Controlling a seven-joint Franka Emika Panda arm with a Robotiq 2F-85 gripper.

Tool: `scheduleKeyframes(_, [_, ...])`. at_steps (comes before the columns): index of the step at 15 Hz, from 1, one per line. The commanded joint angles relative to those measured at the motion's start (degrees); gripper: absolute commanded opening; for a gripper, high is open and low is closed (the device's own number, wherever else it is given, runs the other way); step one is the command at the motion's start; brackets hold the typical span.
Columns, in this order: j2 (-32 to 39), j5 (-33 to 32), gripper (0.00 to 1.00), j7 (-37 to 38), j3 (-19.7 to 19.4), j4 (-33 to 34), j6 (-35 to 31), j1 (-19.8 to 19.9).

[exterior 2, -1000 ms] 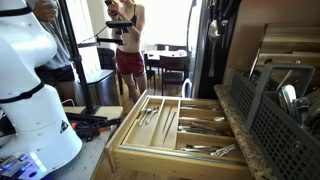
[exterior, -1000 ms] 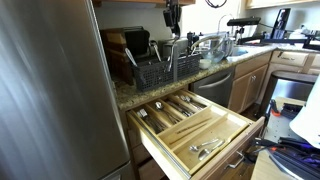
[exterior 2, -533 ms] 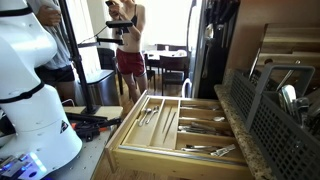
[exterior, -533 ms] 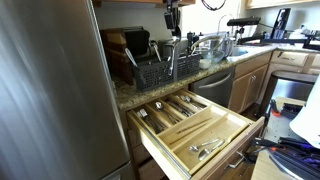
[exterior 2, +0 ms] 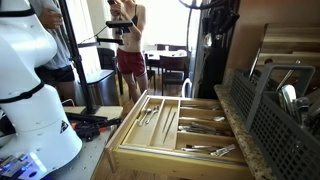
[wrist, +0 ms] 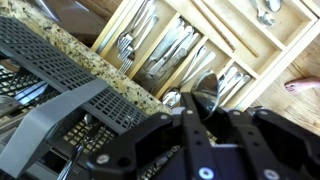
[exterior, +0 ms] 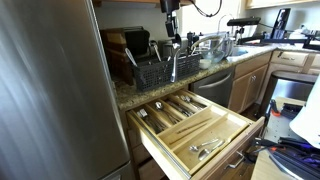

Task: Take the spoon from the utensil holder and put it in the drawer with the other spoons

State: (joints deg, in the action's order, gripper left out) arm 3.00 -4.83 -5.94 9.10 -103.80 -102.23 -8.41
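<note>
My gripper (wrist: pixel 200 118) is shut on the spoon (wrist: pixel 205 90), whose silvery bowl sticks out past the dark fingers. In an exterior view the gripper (exterior: pixel 171 10) hangs high above the black grid-sided utensil holder (exterior: pixel 160 72), near the frame's top edge. The holder (wrist: pixel 60 60) lies to the left in the wrist view, dark utensils still inside. Below the counter the pale wooden drawer (exterior: pixel 215 130) stands pulled out, its dividers showing. The other spoons (wrist: pixel 172 98) lie in a compartment close to the counter edge. Forks and knives fill neighbouring compartments.
A stainless fridge (exterior: pixel 50 90) fills the side beside the drawer. Clear glass bowls (exterior: pixel 212 45) stand behind the holder on the granite counter (exterior: pixel 135 92). The white robot base (exterior 2: pixel 35 90) sits across from the drawer (exterior 2: pixel 130 140), and a person (exterior 2: pixel 125 50) stands in the background.
The gripper has come down a little above the utensil holder, still shut on the spoon. Nothing else has moved.
</note>
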Motion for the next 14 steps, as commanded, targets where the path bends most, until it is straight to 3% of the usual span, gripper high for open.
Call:
scheduleKeyframes(1, [-0.2,0.0,0.05,-3.1,0.0,-0.6,1.4,-0.1])
scheduleKeyframes(14, [2.3,1.3,0.05,-16.1,0.7,-0.4,0.9,0.0])
